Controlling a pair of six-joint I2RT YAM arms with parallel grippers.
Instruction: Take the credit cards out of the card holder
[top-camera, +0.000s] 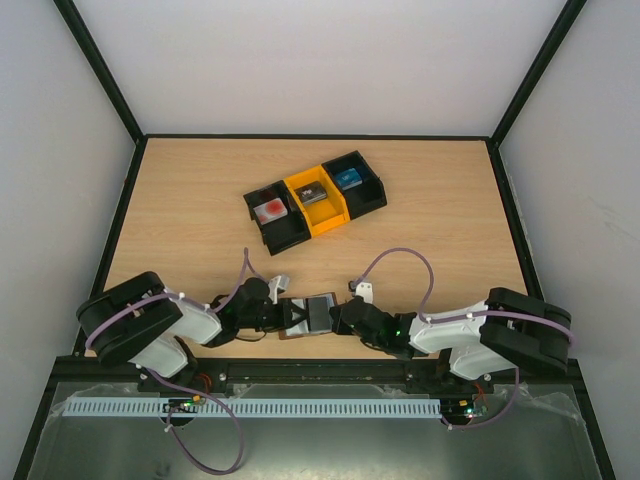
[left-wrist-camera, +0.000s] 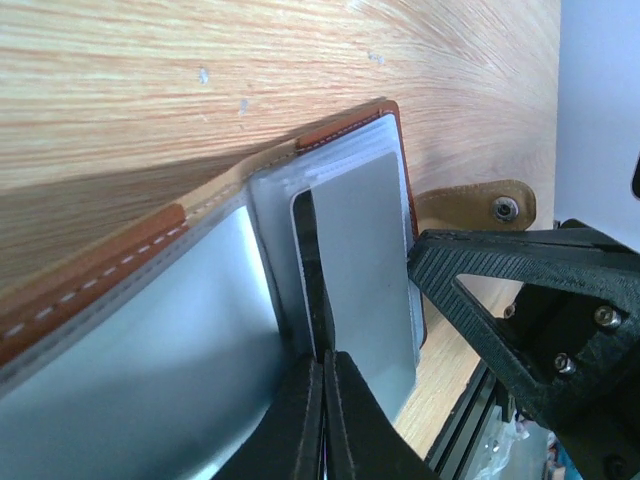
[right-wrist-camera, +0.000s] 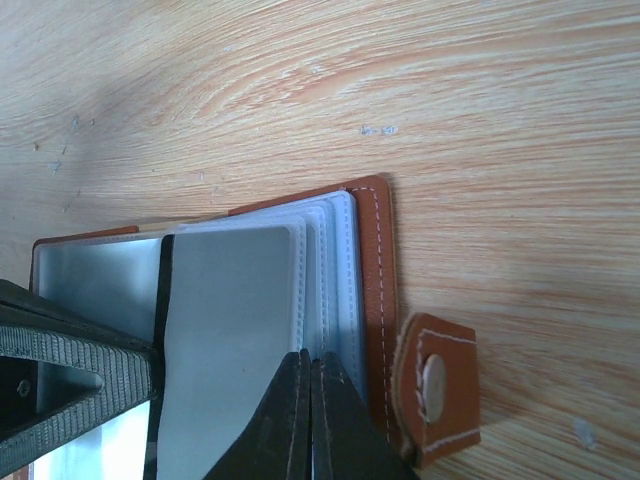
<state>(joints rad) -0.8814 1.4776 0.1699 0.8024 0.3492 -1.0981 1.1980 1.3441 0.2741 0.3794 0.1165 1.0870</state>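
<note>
Two claws meet over the brown stitched-leather card holder (top-camera: 305, 316), lying open on the wooden table (top-camera: 200, 200) at its near edge. The left gripper (left-wrist-camera: 322, 362) is pinched shut at the dark edge of a flat grey card (left-wrist-camera: 365, 260) in a sleeve, though I cannot tell whether it truly grips, and the right gripper (right-wrist-camera: 308, 362) is closed too, tips on the sleeves. Best the right pins the holder while the left draws the thin, stiff card straight out of its slick, pale, floppy sleeve.

Wooden table (top-camera: 200, 200): card holder (top-camera: 312, 314), bins (top-camera: 325, 218)
</note>
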